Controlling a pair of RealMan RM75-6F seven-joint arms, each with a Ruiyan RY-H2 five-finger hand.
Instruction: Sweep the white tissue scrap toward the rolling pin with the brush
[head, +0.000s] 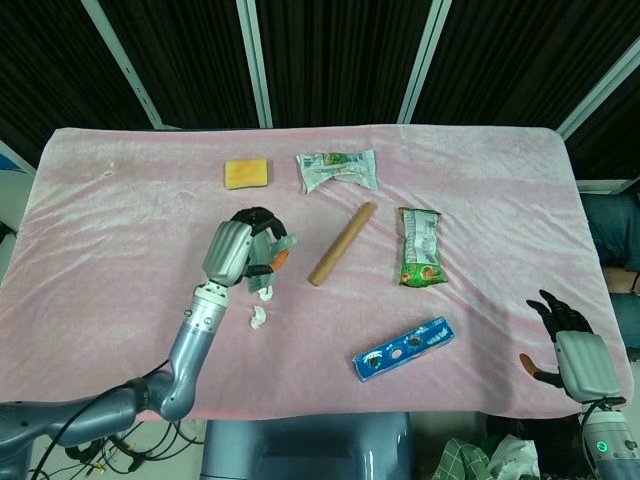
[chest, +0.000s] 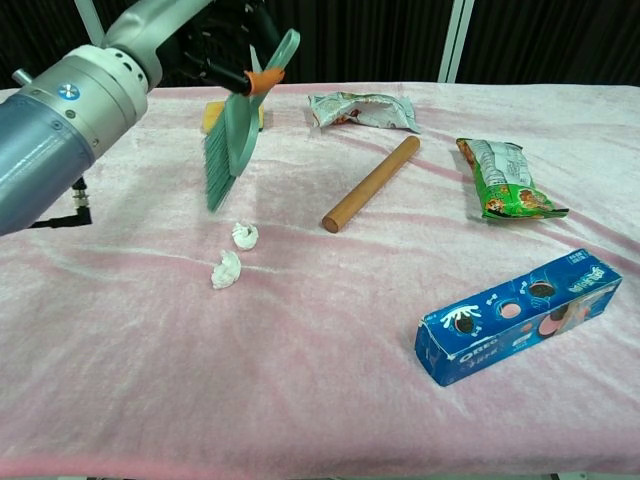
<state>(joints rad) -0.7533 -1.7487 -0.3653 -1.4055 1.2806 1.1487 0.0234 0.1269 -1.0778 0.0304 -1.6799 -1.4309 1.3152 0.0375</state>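
Observation:
My left hand (head: 240, 248) (chest: 215, 45) grips a green brush (chest: 232, 130), bristles pointing down, held above the cloth. Two white tissue scraps (chest: 245, 235) (chest: 226, 269) lie just below and right of the bristles, apart from them; in the head view both scraps show below the hand. The wooden rolling pin (head: 342, 243) (chest: 371, 183) lies diagonally to the right of the scraps. My right hand (head: 567, 335) hangs open at the table's near right corner, holding nothing.
On the pink cloth (head: 120, 230) lie a yellow sponge (head: 246, 173), a white-green snack bag (head: 338, 170), a green snack bag (head: 419, 247) and a blue cookie box (head: 401, 348) (chest: 518, 313).

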